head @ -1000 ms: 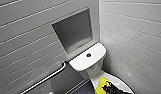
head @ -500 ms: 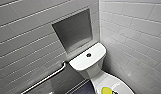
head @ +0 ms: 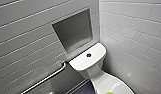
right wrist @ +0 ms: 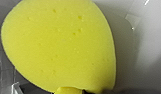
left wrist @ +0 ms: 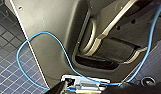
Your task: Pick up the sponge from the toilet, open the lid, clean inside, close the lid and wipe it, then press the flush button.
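The sponge (right wrist: 58, 45) sits right up against the right gripper, bright yellow, pitted with small pores, its rounded edge away from the wrist; whether the right gripper is clamped on it or merely pressed near it cannot be told. Just beyond the sponge, on the far side from the gripper, lies a glossy white surface (right wrist: 148, 50), though which part of the toilet it belongs to is unclear. In the head view a sliver of the same yellow shows at the lower edge, on the lid (head: 113, 85), which lies down flat over the bowl of the toilet (head: 94, 73); farther out from that spot stands the tank (head: 82, 63), with the round dark flush button (head: 88, 55) in the middle of its top. Beyond the tank a grey recessed niche (head: 73, 30) is set into the tiled wall (head: 21, 37); a metal grab bar (head: 46, 79) runs along that wall, ending just beside the tank. The left gripper hangs well apart from all this, over a dark floor (left wrist: 11, 65) of small square tiles; a thin blue cable (left wrist: 28, 45) loops across the robot's own grey bodywork close before it; whether the left gripper is released or clenched cannot be told.
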You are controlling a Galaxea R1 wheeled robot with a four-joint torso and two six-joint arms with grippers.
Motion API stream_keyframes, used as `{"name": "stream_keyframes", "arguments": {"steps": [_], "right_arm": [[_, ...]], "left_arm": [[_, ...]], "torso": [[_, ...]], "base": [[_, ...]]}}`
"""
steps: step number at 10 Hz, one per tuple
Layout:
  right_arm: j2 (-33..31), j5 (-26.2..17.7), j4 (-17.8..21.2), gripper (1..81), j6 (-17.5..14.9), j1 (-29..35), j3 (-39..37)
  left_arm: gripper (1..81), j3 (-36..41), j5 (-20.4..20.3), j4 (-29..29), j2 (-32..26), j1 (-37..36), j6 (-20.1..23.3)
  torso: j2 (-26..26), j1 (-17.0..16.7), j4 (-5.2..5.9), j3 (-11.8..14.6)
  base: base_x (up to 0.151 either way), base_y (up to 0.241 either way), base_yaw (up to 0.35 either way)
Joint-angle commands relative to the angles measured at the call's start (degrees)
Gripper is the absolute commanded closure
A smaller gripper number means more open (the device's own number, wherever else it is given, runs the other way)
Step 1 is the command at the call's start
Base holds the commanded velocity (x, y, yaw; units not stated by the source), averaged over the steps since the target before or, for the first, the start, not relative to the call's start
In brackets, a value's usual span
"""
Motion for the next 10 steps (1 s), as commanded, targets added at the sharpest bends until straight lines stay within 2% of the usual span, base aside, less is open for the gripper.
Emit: {"name": "stream_keyframes", "arguments": {"steps": [1,4,6,7,9,10], "right_arm": [[-12.00,-0.23,1.32,81.1,0.14,-3.80,2.36],[-22.80,0.20,1.32,81.1,0.14,-2.92,14.56],[-28.79,0.39,1.32,81.1,-0.03,-3.44,19.95],[-29.87,0.39,1.32,81.1,-0.12,-4.41,20.93],[-26.20,0.13,-0.26,81.1,-2.05,-9.59,18.59],[-23.91,-0.74,-1.05,81.1,-2.23,-11.17,15.95]], "left_arm": [[1.0,0.02,4.51,0.06,-0.90,0.43,0.23],[1.0,0.02,4.51,0.06,-0.90,0.43,0.23],[1.0,0.02,4.51,0.06,-0.98,0.43,0.15],[1.0,-0.07,4.15,-0.03,-1.16,0.43,0.15],[1.0,-0.07,3.89,-0.29,-1.25,-0.27,0.15],[1.0,0.02,3.89,-0.12,-1.25,-0.36,0.15]], "torso": [[0.00,0.00,0.00,0.00],[0.00,0.00,0.00,0.00],[0.02,0.00,0.00,0.00],[0.02,0.00,0.00,0.00],[0.00,0.00,0.00,0.00],[5.73,-3.69,0.02,0.00]], "base": [[0.000,0.000,0.000],[0.000,0.000,0.000],[0.000,0.000,0.000],[0.000,0.000,0.000],[0.000,0.000,0.000],[0.000,0.000,0.000]]}}
